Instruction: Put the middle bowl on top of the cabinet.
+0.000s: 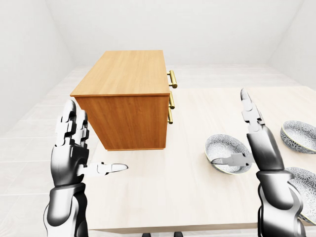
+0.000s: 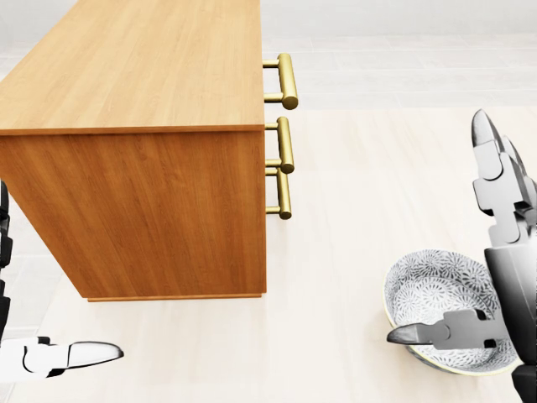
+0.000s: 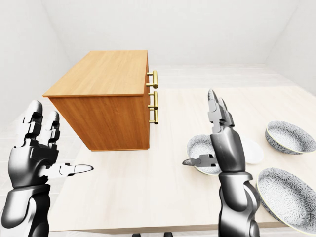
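Both empty: left hand (image 1: 74, 148), right hand (image 3: 219, 136) fingers spread, touching nothing.

My right hand (image 3: 217, 143) hangs over the table (image 3: 148, 187), the nearest bowl (image 3: 202, 148) just behind my thumb. Two more bowls lie to its right, one (image 3: 290, 137) higher in view, one (image 3: 289, 197) lower. The cabinet (image 1: 126, 98) stands left, above my left hand (image 1: 74, 153)
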You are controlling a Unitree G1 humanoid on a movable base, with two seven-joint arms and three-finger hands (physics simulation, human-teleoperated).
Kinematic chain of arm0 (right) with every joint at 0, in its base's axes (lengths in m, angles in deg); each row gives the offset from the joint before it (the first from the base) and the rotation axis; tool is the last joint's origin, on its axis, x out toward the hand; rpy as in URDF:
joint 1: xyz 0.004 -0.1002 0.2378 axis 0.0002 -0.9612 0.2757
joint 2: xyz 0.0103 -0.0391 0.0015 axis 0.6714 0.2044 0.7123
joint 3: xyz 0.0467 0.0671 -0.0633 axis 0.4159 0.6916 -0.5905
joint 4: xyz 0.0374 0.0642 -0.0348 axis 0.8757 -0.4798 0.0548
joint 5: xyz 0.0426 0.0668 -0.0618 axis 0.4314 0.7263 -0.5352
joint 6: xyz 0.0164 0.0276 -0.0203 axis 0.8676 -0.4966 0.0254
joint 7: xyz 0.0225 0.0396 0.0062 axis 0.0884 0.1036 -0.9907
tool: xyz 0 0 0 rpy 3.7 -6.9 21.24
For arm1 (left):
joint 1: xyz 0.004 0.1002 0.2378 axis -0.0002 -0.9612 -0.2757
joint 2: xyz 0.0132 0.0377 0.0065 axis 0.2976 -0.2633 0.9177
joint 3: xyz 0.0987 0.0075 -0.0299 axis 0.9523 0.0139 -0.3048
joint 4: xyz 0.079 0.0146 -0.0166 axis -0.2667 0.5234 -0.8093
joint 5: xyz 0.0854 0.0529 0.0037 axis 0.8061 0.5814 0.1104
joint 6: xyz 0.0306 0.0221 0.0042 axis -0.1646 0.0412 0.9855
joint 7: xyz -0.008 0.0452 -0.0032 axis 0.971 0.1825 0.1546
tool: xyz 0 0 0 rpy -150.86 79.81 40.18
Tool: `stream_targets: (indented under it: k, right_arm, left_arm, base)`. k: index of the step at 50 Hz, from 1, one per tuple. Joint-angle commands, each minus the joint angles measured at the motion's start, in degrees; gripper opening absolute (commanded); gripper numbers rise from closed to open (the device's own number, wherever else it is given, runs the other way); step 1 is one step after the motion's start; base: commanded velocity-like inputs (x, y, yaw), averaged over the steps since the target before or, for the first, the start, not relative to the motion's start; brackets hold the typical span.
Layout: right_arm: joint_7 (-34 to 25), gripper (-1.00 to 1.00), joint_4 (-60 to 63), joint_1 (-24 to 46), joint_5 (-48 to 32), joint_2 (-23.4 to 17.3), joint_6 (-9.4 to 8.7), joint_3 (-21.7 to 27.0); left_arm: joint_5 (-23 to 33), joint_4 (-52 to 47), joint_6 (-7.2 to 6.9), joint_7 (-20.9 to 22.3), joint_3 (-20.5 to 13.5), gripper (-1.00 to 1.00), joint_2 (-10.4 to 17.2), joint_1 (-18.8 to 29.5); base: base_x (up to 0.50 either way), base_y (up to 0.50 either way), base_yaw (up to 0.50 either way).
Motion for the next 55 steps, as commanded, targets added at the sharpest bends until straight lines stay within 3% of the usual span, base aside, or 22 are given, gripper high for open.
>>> stream_targets:
  k: [1, 18, 41, 52, 55]
  right_arm:
    - [-0.9, 1.0, -1.1, -0.1, -8.3, 0.0, 0.0, -0.3]
    - [-2.6, 1.0, -2.0, -1.6, -15.4, 0.9, 0.0, -0.3]
    - [0.3, 1.0, -7.6, -2.6, -19.3, 1.4, 0.0, -1.7]
    - [1.6, 1.0, -9.2, -4.3, -20.2, 1.5, 1.65, -1.8]
    - [3.3, 1.0, -8.0, -5.7, -22.3, 1.5, 2.96, -1.6]
  left_arm:
    - [0.0, 0.7, 0.0, 0.2, -0.4, 1.0, 0.0, 0.3]
    - [0.5, 0.7, 0.0, 0.0, 0.9, 1.0, -0.3, -0.1]
    - [0.4, 0.2, 0.0, -0.2, 1.7, 1.0, -0.3, -0.3]
    - [0.6, 0.3, 0.0, -0.1, 1.6, 1.0, -0.3, -0.3]
    - [0.7, 1.6, 0.0, -0.5, 1.7, 1.0, -0.2, 0.7]
  base:
    - [0.0, 0.0, 0.0]
    - [0.0, 0.0, 0.0]
    - [0.0, 0.0, 0.0]
    - [0.0, 0.0, 0.0]
    - [0.0, 0.0, 0.0]
